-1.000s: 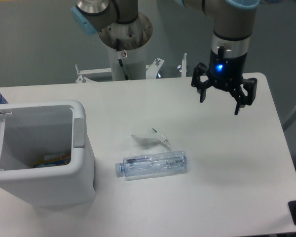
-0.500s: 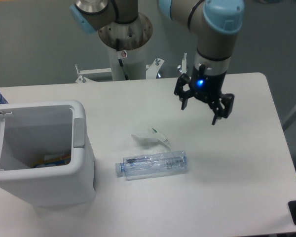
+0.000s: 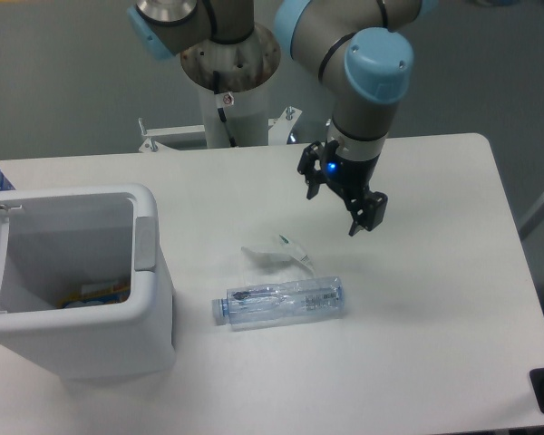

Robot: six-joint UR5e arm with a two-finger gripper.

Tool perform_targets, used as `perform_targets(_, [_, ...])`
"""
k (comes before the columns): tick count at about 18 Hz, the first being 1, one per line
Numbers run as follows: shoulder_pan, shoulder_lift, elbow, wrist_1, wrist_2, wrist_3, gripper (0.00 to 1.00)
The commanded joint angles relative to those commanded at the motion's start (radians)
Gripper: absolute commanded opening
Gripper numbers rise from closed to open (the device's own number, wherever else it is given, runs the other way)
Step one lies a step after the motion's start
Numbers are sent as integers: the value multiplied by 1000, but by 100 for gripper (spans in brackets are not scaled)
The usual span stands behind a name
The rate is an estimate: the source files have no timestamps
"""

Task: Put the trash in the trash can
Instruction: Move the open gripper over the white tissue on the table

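The bottle [image 3: 278, 303] lies on its side on the table [image 3: 435, 317], its pale blue cap pointing toward the bin [image 3: 82, 281], which stands well to the left of it with some bright litter already at the bottom. Just behind the bottle, on the side away from me, sits the small white scrap [image 3: 276, 251] with its green tip; the two look close but I would not swear they touch.

The claw [image 3: 343, 195] hangs in the air behind and to the right of the bottle, near the scrap but above it, holding nothing. Its fingers stand apart, spread wide enough, I would judge, to go around either piece.

Neither piece of trash is in the bin yet, so the step in hand looks like the reach for the first pick. If it goes for the bottle, I would want the fingers turned so they close across the narrow width of the body, not along its length, and set near the middle so it does not swing when lifted. The plastic is clear and a bit crushed, so it will likely give and slip under a light squeeze; a firm close is wiser. Coming down, the claw should keep clear of the scrap so it is not flicked away from the bottle.
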Motion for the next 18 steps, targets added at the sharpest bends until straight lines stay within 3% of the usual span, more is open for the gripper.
perform_targets(18, [-11, -11, -17, 3, -3, 2, 100])
